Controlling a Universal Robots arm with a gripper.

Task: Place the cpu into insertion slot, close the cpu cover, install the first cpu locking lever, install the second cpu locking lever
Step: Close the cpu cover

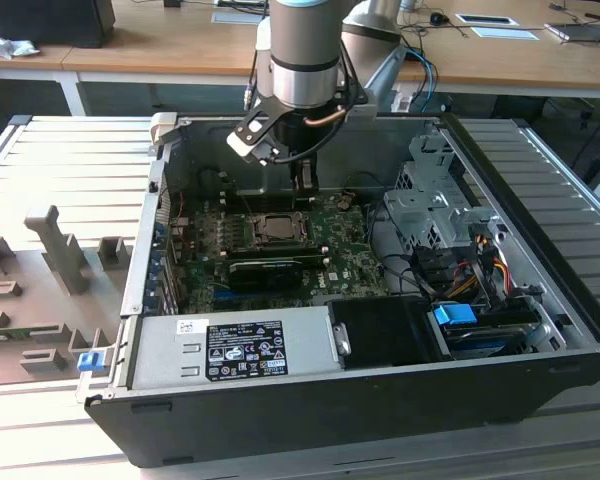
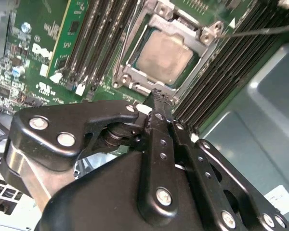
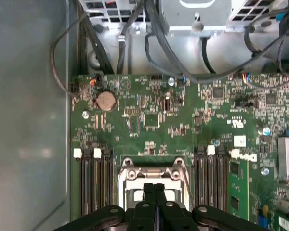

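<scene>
Pincer (image 2: 157, 96), fingers together, hangs by cpu (image 2: 164, 57) seated in insertion slot (image 2: 127, 77)

The arm (image 1: 305, 65) is seen as a silver-grey cylinder with a dark band; the gripper (image 2: 157, 97) is formed of black linked bars fastened with silver screws.

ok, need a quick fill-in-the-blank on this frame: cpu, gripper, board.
1. The cpu lies with its metal top facing ____.
2. The gripper hangs over the motherboard with its fingers ____.
3. The motherboard is coloured ____.
4. The coin cell on the board is ____ in shape.
Missing words: up; shut; green; round.
</scene>
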